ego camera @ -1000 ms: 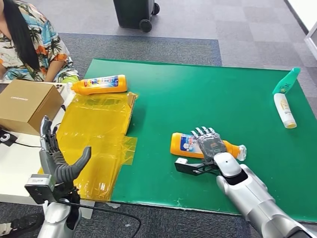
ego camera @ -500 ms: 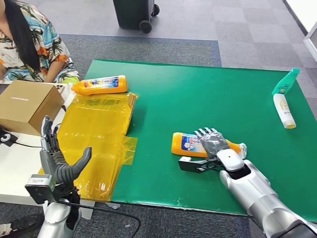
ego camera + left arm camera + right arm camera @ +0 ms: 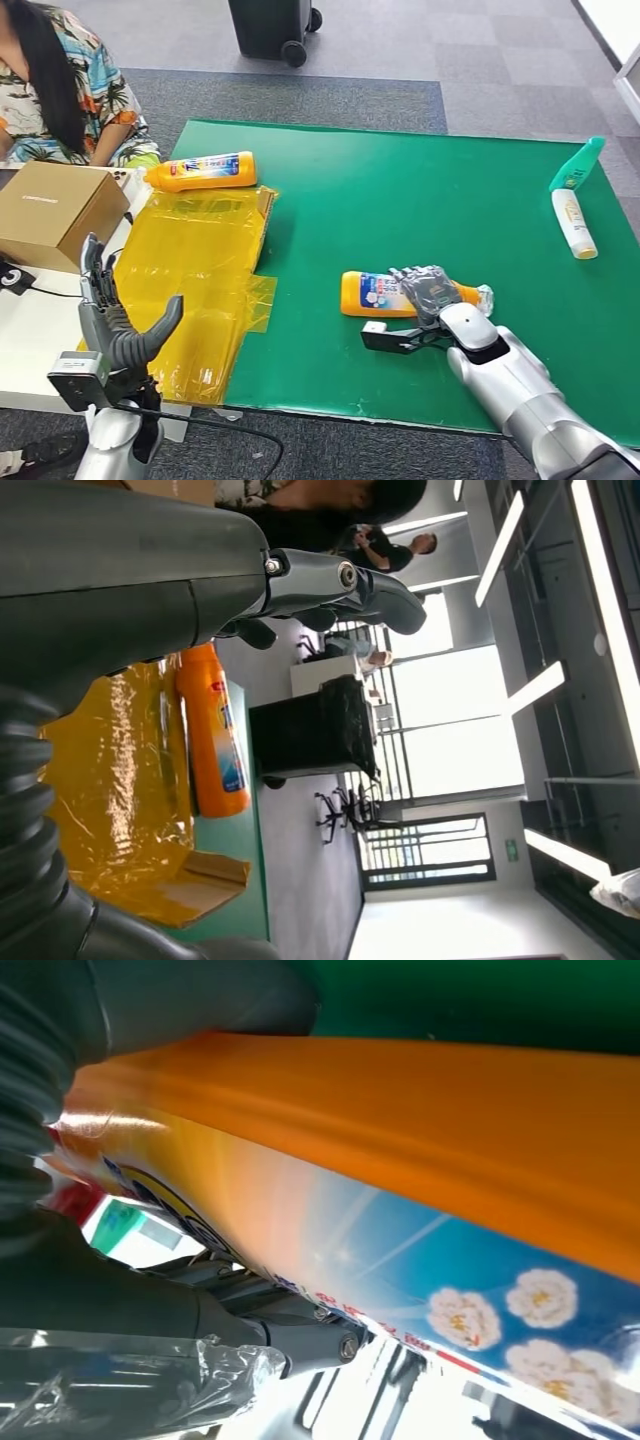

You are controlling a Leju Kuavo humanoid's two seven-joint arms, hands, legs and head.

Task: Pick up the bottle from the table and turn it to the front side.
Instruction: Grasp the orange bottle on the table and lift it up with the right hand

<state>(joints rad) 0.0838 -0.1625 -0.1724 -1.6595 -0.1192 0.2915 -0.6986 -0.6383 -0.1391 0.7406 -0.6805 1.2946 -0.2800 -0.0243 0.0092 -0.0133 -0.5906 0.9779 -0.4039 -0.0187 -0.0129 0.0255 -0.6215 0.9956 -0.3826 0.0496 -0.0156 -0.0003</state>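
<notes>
Bottle [image 3: 377,294] first: it lies on its side on the green tabletop [image 3: 423,200], and my right robot hand [image 3: 429,292] is wrapped over its neck end, fingers draped across the top and thumb [image 3: 389,337] reaching along the near side. My right wrist camera shows the orange body and blue flowered label [image 3: 423,1260] pressed close against my palm, so I judge I am gripping it. Compared with a second ago, its base has slid slightly toward my left and the body sits squarer to the tabletop edge, so the hand is already shifting it, though it has not left the surface. Lifting and turning remain. My left robot hand [image 3: 113,325] hangs open and idle beside the yellow plastic sheet [image 3: 196,270]. Farther off lie a second orange bottle [image 3: 202,170], a cardboard box [image 3: 53,210], and a white bottle [image 3: 575,222].
</notes>
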